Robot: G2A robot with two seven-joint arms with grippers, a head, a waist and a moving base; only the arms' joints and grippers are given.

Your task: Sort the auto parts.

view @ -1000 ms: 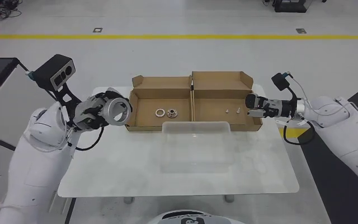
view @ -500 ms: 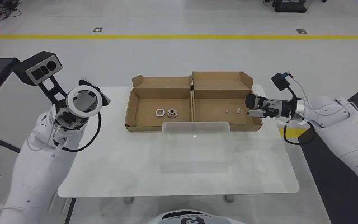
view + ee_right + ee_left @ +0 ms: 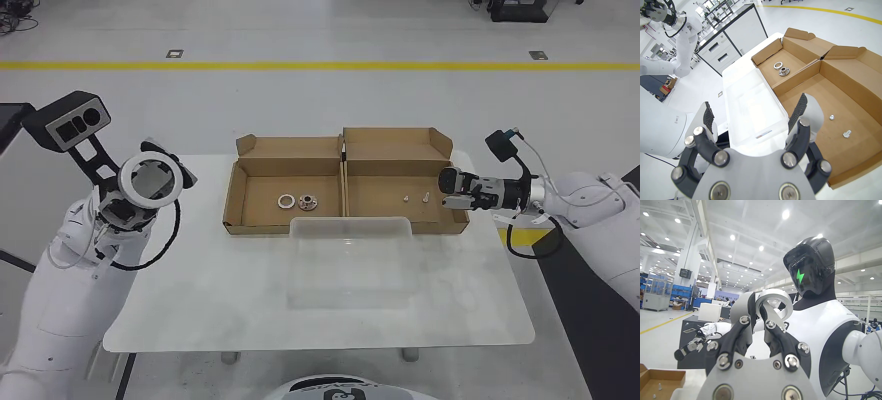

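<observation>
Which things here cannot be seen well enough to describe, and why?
Top view: small parts in the right box, too small to identify.
Left wrist view: big ring, lower rim hidden by the left jaws.
Right wrist view: right box, partly hidden by the right jaws.

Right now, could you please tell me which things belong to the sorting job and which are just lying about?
Job: large ring in left gripper's fingers, small ring, flanged hub, two bolts, two cardboard boxes, clear bin.
Lying about: drawer cabinet.
</observation>
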